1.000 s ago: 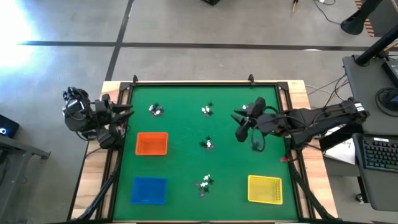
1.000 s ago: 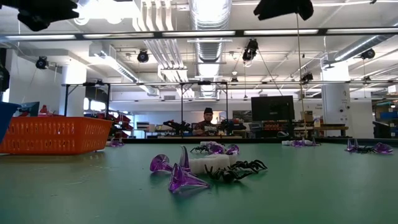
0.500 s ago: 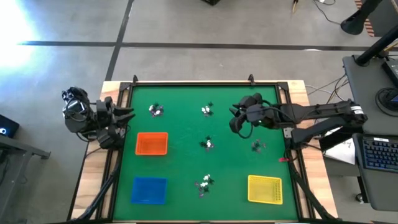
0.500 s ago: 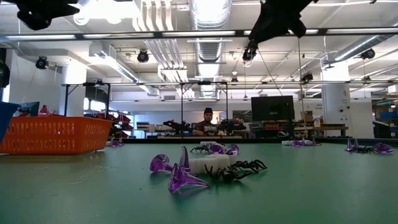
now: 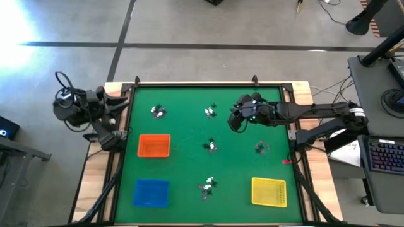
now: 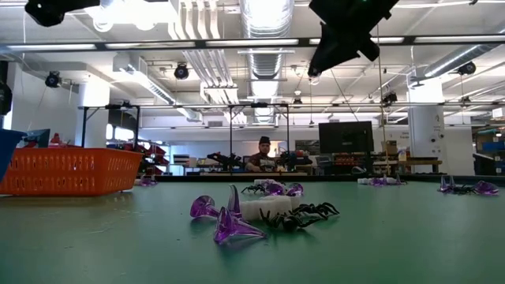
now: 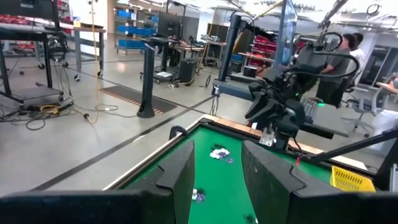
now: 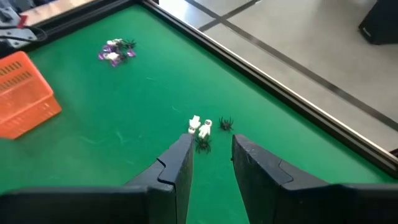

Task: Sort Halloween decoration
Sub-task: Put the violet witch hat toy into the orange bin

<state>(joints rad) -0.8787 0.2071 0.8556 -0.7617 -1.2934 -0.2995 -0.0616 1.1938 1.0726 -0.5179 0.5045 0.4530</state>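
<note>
Right wrist view: right gripper (image 8: pixel 210 163) hangs over the green mat with its fingers parted and nothing between them. Just ahead of the tips sits a small trinket cluster (image 8: pixel 205 129): two white pieces and black spiders. Probably lining up a pick there. Orange tray (image 8: pixel 23 102) lies well beyond. Left gripper (image 7: pixel 216 180) waits off the mat's edge, fingers apart, empty. Yellow tray (image 5: pixel 269 191) looks unfilled; sorting seems barely begun.

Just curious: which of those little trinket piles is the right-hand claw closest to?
The pile at the back middle, just left of the right gripper; the other piles lie farther away.
</note>
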